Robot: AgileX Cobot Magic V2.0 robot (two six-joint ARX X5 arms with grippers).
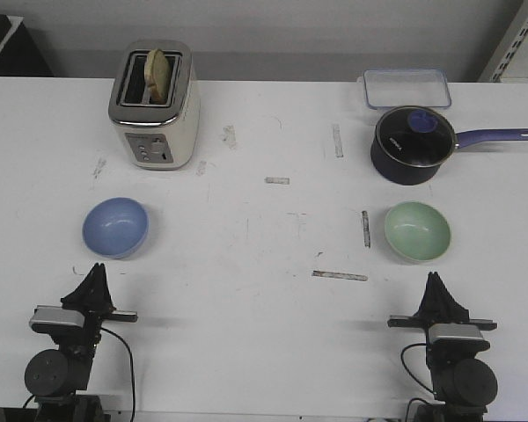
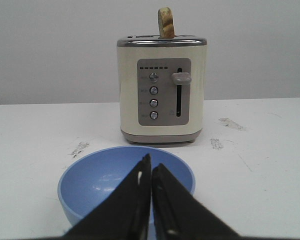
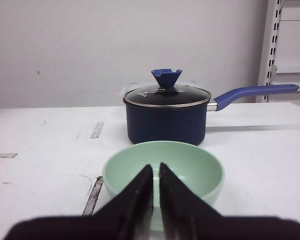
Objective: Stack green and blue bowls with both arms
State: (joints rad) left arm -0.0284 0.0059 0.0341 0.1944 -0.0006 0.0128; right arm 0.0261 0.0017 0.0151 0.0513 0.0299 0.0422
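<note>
- You are looking at a task barely begun — the blue bowl point(image 1: 115, 227) and green bowl point(image 1: 417, 231) are sitting well apart on the worktop point(image 1: 264, 264), unstacked.
- Your left claw point(image 1: 95, 274) and right claw point(image 1: 436, 283) are pinched narrow, holding nothing — each facing its bowl.

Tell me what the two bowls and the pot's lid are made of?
The blue bowl and green bowl look like smooth plastic: flat pastel colour with soft, dull highlights, though glazed ceramic is possible. The saucepan lid seems to be glass, dark and see-through with reflections, ringed by a shiny metal rim and topped with a matte blue knob.
</note>
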